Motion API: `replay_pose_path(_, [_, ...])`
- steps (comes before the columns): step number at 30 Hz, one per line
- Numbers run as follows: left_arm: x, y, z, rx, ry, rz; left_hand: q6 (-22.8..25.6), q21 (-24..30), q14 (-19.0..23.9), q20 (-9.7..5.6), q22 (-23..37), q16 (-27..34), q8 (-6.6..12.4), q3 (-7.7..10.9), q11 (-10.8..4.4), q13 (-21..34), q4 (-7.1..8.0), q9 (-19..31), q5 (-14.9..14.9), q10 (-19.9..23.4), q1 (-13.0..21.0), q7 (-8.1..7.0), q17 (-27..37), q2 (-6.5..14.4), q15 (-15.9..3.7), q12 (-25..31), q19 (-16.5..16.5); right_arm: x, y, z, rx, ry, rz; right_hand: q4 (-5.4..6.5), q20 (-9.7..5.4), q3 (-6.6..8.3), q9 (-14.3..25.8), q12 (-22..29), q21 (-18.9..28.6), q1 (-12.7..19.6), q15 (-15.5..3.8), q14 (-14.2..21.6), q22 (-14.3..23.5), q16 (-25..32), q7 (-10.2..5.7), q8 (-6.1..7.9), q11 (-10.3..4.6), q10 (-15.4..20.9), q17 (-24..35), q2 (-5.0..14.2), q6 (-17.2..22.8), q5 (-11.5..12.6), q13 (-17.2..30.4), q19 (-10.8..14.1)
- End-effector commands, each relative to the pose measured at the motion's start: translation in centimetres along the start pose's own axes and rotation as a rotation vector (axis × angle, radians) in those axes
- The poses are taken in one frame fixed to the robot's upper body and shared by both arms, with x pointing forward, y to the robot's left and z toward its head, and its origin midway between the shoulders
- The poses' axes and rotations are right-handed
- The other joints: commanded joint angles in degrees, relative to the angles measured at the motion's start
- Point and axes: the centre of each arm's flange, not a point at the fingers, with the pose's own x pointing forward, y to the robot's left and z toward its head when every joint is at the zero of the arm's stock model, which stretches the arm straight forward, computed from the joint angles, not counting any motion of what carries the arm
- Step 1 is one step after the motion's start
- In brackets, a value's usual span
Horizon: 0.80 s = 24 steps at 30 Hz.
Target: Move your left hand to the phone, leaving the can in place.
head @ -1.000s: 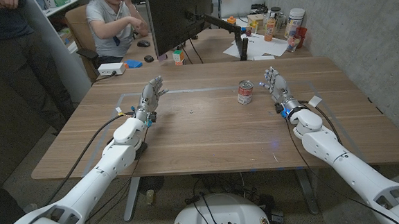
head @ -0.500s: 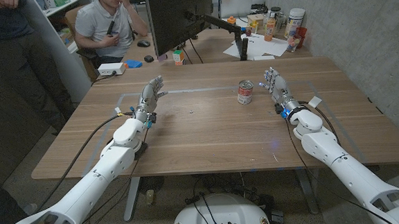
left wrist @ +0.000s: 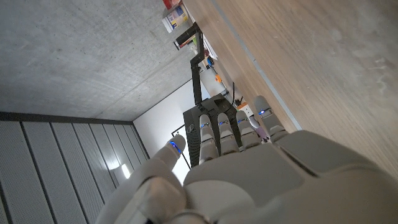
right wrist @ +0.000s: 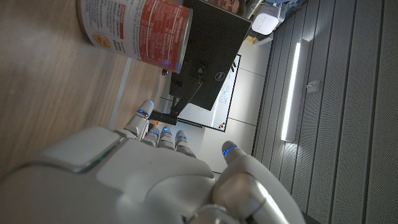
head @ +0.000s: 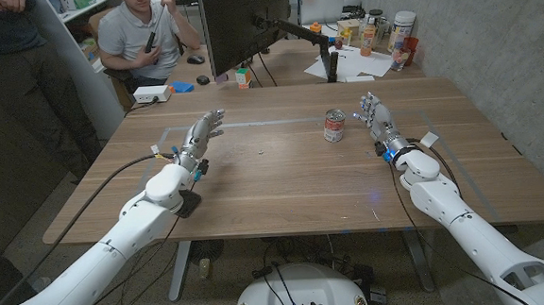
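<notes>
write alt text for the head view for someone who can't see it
Two white robot arms reach over a wooden table, the left hand and right hand both open and holding nothing. A red-labelled can stands upright just beside the right hand. Behind the table are a monitor and a seated person.

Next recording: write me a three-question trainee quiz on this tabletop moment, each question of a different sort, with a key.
1. True or false: the left hand grips the red-and-white labelled tin can.
2. Which hand is nearer the can? A. left hand B. right hand
3. Fill in: the can stands upright on the wooden ____.

Key: 1 false, its fingers are spread and hold nothing. 2 B, beside the can but apart from it. 3 table.
</notes>
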Motion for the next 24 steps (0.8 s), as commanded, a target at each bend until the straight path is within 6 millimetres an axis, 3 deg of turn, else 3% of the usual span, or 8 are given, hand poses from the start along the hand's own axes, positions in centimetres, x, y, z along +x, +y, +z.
replay_pose_path(1, [-3.3, 1.1, 0.7, 0.241, 0.070, -0.011, 1.7, -0.5, 1.4, 0.49, 0.2, 0.3, 0.44, 0.11, 0.01, 0.1, -0.81, 0.1, -0.1, 1.6, 0.6, -0.04, -0.3, 2.7, 0.20, 0.6, -5.4, 0.0, -0.1, -0.2, 0.004, 0.005, -0.002, -0.01, -0.38, 0.42, 0.1, 0.2, -0.2, 0.0, 0.11, -2.8, 0.2, 0.2, -0.14, 0.29, -0.11, -0.5, 0.3, 7.48, -0.3, 0.2, 0.1, -6.5])
replay_pose_path(5, [-4.5, 1.4, 1.3, 0.375, 0.072, 0.000, 2.3, -0.8, 2.7, 0.50, 0.2, 0.5, 0.43, 0.15, -0.10, 0.2, -1.13, 0.1, -0.2, 3.2, 0.7, 0.00, -0.5, 2.2, 0.58, 1.1, -5.5, 0.2, 0.1, -0.1, 0.002, 0.004, 0.003, -0.01, -0.32, 0.41, 0.1, 0.2, -0.3, 0.0, 0.14, -2.8, 0.2, 0.2, -0.09, 0.29, -0.02, -0.6, 0.3, 7.48, -0.3, 0.2, 0.1, -6.5])
replay_pose_path(11, [-6.5, 1.7, 3.6, 0.665, 0.050, 0.049, 5.9, -2.0, 5.9, 0.49, 0.2, 0.5, 1.05, 1.17, -0.60, 0.4, -4.57, 0.2, -0.6, 6.7, 3.0, -1.34, -1.4, 0.7, 1.13, 1.9, -5.9, 0.4, 0.2, -0.3, 0.004, 0.008, 0.005, -0.01, -0.36, 0.40, 0.1, 0.2, -0.3, 0.0, 0.15, -2.8, 0.2, 0.2, -0.09, 0.30, -0.04, -0.6, 0.3, 7.47, -0.3, 0.2, 0.1, -6.5])
replay_pose_path(21, [-8.3, 2.1, 4.2, 0.914, 0.107, 0.022, 8.8, -2.7, 7.0, 0.49, 0.3, 0.5, 1.82, 2.05, -0.70, 0.6, -5.86, 0.4, -0.8, 8.1, 3.7, -1.29, -1.2, 0.6, 0.84, 2.2, -5.9, 0.6, 0.4, -0.4, 0.000, 0.007, 0.007, 0.00, -0.33, 0.38, 0.1, 0.2, -0.4, 0.0, 0.16, -2.8, 0.2, 0.2, -0.08, 0.27, 0.00, -0.5, 0.3, 7.46, -0.4, 0.2, 0.1, -6.4])
replay_pose_path(24, [-8.8, 1.9, 4.4, 1.003, 0.121, 0.031, 9.0, -2.9, 6.9, 0.49, 0.3, 0.3, 1.81, 2.35, -0.69, 0.7, -6.35, 0.4, -0.9, 8.1, 4.0, -1.88, -1.2, 0.5, 0.65, 2.1, -6.1, 0.7, 0.6, -0.5, 0.000, 0.008, 0.008, 0.00, -0.31, 0.37, 0.1, 0.2, -0.5, 0.0, 0.16, -2.8, 0.2, 0.2, -0.07, 0.26, -0.10, -0.6, 0.3, 7.45, -0.4, 0.2, 0.1, -6.4])
